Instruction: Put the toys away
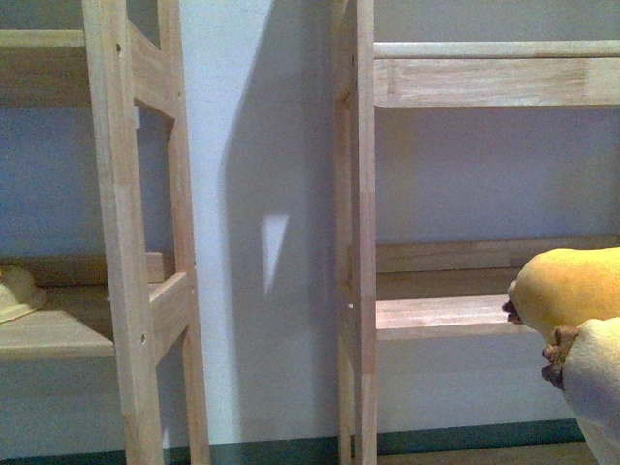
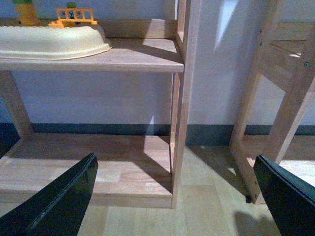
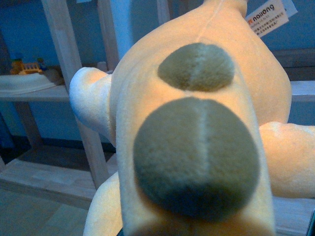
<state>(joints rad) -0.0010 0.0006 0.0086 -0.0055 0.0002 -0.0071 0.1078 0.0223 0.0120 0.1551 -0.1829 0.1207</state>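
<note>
Looking through the front camera, I see the plush (image 1: 567,291) at the far right edge, in front of the right rack (image 1: 363,232). Its orange-yellow body overlaps the front lip of that rack's middle shelf (image 1: 436,315); I cannot tell whether it rests on the board or hangs just before it. A paler limb with a reddish-brown tip sits below the body, at the corner of the frame. No arm shows in this view.

On my right wrist camera the plush (image 3: 197,123) fills nearly everything, very close to the lens. Two round grey-olive patches (image 3: 197,157) lie along its middle, pale limbs stick out on both sides, and a white tag (image 3: 268,17) with red print sits at its far end. The toy covers the right gripper, so I cannot tell how its jaws stand.

My left wrist camera shows the left gripper (image 2: 174,164) spread wide with nothing between its black fingers (image 2: 64,196). It hangs low, above the wooden floor (image 2: 206,206), facing the left rack (image 2: 182,98). On that rack's upper board lies a cream tray (image 2: 49,42), with an orange toy fence (image 2: 74,14) behind it near the wall (image 2: 216,73). The same tray (image 1: 15,291) peeks in at the front view's left edge. Both racks stand apart, with bare wall between them.
</note>
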